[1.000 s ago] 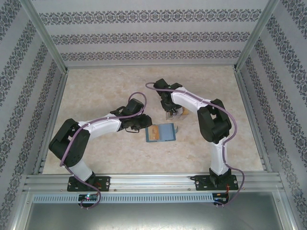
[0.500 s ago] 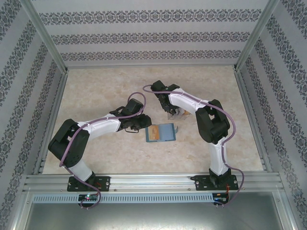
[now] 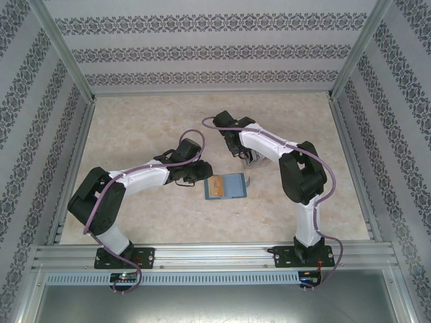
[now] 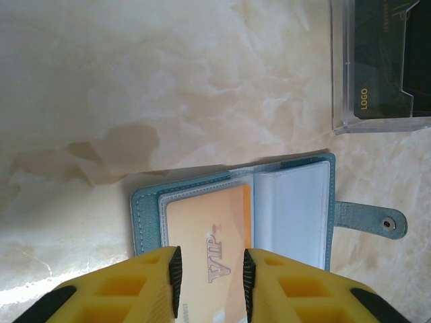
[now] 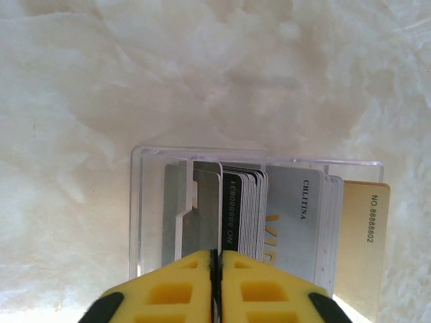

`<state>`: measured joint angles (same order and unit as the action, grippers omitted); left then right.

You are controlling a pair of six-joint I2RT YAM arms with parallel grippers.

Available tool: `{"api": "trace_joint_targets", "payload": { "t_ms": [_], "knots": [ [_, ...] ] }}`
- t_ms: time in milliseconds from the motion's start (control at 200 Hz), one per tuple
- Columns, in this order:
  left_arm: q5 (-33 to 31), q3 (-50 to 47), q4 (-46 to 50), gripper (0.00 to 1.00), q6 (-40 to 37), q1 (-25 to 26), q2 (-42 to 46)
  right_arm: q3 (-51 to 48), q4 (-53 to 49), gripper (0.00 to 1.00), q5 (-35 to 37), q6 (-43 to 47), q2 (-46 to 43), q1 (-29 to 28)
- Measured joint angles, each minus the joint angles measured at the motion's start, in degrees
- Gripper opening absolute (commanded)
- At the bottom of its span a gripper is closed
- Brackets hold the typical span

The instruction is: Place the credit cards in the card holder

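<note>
Pinching my right gripper [image 5: 215,259] flat shut over the upright credit cards [image 5: 242,202] in the clear box [image 5: 138,202], just past the middle of the table [image 3: 135,121], I can't tell whether one edge is truly caught. My left gripper [image 4: 210,276] hangs part open, clamping nothing, over the far left part of the card holder [image 4: 296,202], spread open mid-table beside the box with a tan card [image 4: 209,222] in its left pocket. Best lift straight up, slowly, so one card comes alone.

The worktop [image 3: 135,121] is viewed from high above its near edge; both close wrist views look down, sharing the clear card box [image 4: 377,74].
</note>
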<state>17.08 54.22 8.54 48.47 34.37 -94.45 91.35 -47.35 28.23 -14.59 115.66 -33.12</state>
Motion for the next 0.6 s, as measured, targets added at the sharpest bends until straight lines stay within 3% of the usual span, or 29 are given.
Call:
{"api": "trace_joint_targets", "payload": {
  "t_ms": [290, 345, 480, 599],
  "knots": [
    [1.2, 0.0, 0.0, 0.33, 0.9, 0.0, 0.0, -3.0, 0.4, 0.00, -4.8, -0.7, -6.0, 1.2],
    [2.0, 0.0, -0.2, 0.39, 1.4, 0.0, 0.0, -5.0, 1.0, 0.00, -7.4, -1.7, -9.0, 1.6],
    [5.1, -0.9, -4.2, 0.49, 3.8, -0.2, 0.4, -13.3, 5.9, 0.00, -18.4, -5.6, -21.1, 4.4],
    [10.0, -3.6, -13.0, 0.57, 8.3, -1.3, 1.0, -22.8, 14.9, 0.00, -34.1, -12.1, -31.8, 10.1]
  ]
}}
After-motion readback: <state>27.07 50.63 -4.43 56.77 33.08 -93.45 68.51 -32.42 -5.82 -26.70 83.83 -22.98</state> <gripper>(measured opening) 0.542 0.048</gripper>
